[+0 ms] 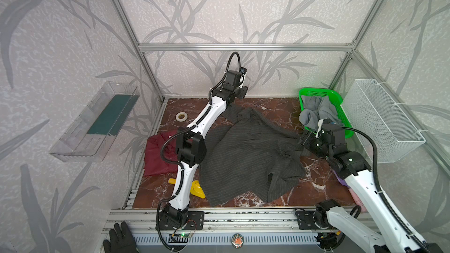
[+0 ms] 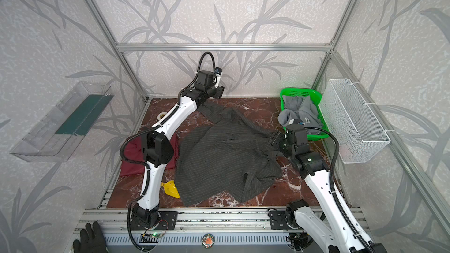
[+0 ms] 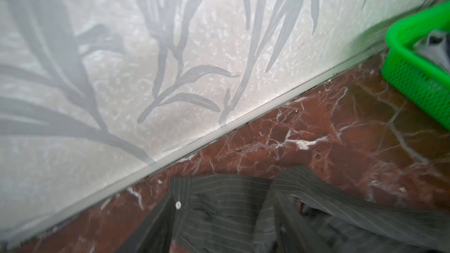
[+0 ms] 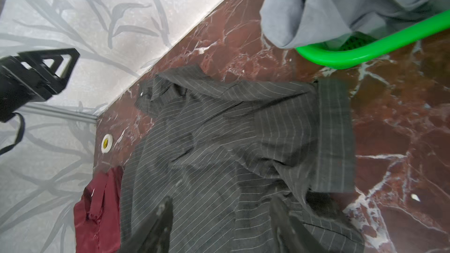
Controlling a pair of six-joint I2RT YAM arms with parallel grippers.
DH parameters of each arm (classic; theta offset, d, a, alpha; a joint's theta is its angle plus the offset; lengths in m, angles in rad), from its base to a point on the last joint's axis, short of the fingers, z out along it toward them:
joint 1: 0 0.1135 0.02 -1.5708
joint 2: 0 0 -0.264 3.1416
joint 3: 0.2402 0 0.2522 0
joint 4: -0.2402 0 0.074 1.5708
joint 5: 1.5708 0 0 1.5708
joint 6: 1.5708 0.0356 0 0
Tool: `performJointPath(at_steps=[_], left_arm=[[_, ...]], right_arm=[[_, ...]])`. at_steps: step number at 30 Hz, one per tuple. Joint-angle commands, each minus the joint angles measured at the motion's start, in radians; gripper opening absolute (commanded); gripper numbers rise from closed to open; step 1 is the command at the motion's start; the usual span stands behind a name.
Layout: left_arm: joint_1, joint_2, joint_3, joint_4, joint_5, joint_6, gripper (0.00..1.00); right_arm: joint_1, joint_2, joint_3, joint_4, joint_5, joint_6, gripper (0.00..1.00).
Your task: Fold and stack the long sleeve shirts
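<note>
In both top views the dark pinstriped shirt [image 1: 250, 156] lies crumpled and unfolded on the red marble tabletop [image 1: 316, 181], left of the green basket [image 1: 314, 91]. The light grey shirt [image 1: 321, 109] is bunched inside that basket and spills over its left rim. The maroon shirt [image 1: 155, 159] lies well left of the basket, past the pinstriped one, and is partly hidden by the left arm [image 1: 192, 147]. The left gripper [image 1: 241, 91] hangs by the back wall, well left of the basket, above the pinstriped shirt's far end. From here I cannot tell how its jaws stand. The right gripper [image 1: 304, 139] sits just beside the basket's near left corner, over that shirt's right edge. A roll of tape [image 1: 181, 116] and a yellow object [image 1: 197, 188] lie far left of the basket. A white wire basket [image 1: 379, 118] hangs just right of it.

In the left wrist view, pinstriped cloth with a white button [image 3: 178, 205] lies by the foot of the wall, and bare marble separates it from the green basket. The gripper's fingers [image 3: 292, 229] show as two smeared dark streaks standing apart, with only cloth beneath them.

In the right wrist view, the fingers [image 4: 162, 220] are spread wide above the pinstriped shirt and pinch nothing. Whether they touch the cloth I cannot tell. The grey shirt hangs over the basket's rim, apart from the pinstriped one. The maroon shirt lies against the pinstriped shirt's far side from the basket.
</note>
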Motion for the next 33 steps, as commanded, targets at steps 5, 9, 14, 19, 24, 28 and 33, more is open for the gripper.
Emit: performJointPath(at_steps=[5, 9, 14, 19, 24, 28, 33], left_arm=[[0.159, -0.331, -0.5, -0.197, 0.004, -0.664, 0.66], [0.234, -0.495, -0.849, -0.088, 0.046, -0.788, 0.8], [0.344, -0.59, -1.101, -0.056, 0.055, -0.882, 0.8], [0.381, -0.558, -1.132, -0.165, 0.055, -0.93, 0.8], [0.431, -0.533, -1.168, -0.234, 0.003, -0.965, 0.8], [0.474, -0.509, -1.208, -0.234, -0.028, -0.971, 0.79], [0.516, -0.425, -1.183, -0.238, -0.063, -0.958, 0.78]], right_arm=[[0.045, 0.087, 0.013, 0.038, -0.142, -0.061, 0.64], [0.088, 0.136, 0.015, 0.069, -0.159, -0.085, 0.64], [0.125, 0.207, -0.019, 0.105, -0.157, -0.097, 0.64], [0.139, 0.263, -0.065, 0.171, -0.152, -0.081, 0.63], [0.139, 0.312, -0.075, 0.195, -0.129, -0.086, 0.63], [0.139, 0.334, -0.093, 0.218, -0.106, -0.078, 0.62], [0.138, 0.348, -0.1, 0.234, -0.08, -0.069, 0.61]])
